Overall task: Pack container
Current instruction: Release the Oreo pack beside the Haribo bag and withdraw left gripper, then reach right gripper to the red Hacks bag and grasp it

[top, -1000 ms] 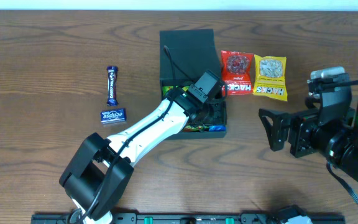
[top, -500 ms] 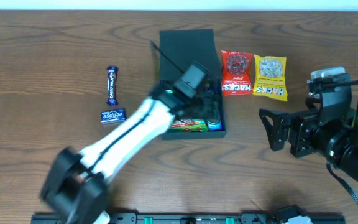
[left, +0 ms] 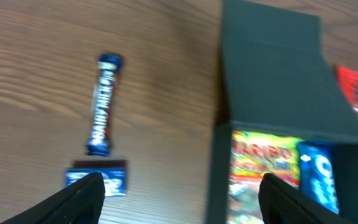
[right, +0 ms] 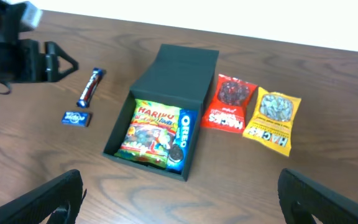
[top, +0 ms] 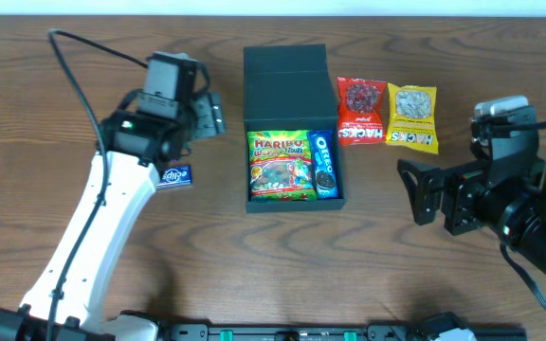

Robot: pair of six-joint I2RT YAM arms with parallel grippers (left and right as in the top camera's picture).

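Container sat mid-counter, lid thrown back flat on the far side; inside lay a Haribo bag with an Oreo pack touching it on the right.

Left hand hovered left of the lid, jaws spread, nothing between them; right hand hung well to the right of the container, jaws wide, likewise empty.

Handling (judgement only): container looked like stiff board, light even when loaded; matte skin should give fair friction; walls thin, so a hard pinch could bow them. Best hold is probably across one side wall, or on the lid's free far edge if the flap is to be swung shut; the hinge crease would be the weak spot. Loose packets may slide if it tips.

Views:
- Overhead gave a plain plan of the container, the red packet and the yellow packet just right of the lid; the left arm covered part of the counter, only the gum pack peeping out.
- Left wrist showed what the arm hid: a blue bar just beyond the gum pack; it was blurred and showed only a sliver of the red packet.
- Right wrist, oblique, showed the container's wall height and the whole layout, left hand included.
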